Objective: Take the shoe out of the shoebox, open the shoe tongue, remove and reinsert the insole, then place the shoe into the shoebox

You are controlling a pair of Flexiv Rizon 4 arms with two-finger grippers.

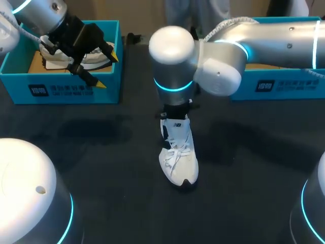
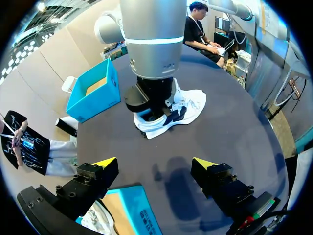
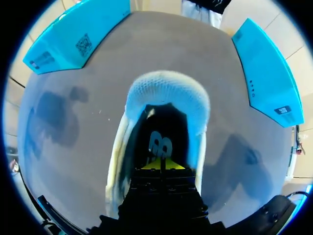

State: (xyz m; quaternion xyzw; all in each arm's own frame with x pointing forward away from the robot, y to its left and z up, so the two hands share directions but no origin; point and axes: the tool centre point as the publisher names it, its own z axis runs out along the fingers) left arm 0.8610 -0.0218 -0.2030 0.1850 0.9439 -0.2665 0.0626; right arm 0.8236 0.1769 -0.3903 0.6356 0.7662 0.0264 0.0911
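The white sneaker [image 1: 179,157] stands upright on the dark bench [image 1: 91,168], near the middle, outside both boxes, with its toe pointing toward us. Our right arm comes in from the side and hangs straight over the heel. Its end effector [image 3: 162,164] is sunk into the shoe's opening with the yellow tips pressed together just above the printed insole [image 3: 160,146]. We cannot tell whether they pinch anything. Our left end effector [image 1: 107,69] hovers over the near corner of the left blue shoebox [image 1: 61,91], fingers spread wide and gripping nothing. A second white shoe [image 1: 53,60] lies inside that box. The right blue shoebox [image 1: 284,84] sits behind our right arm, well apart from the sneaker.
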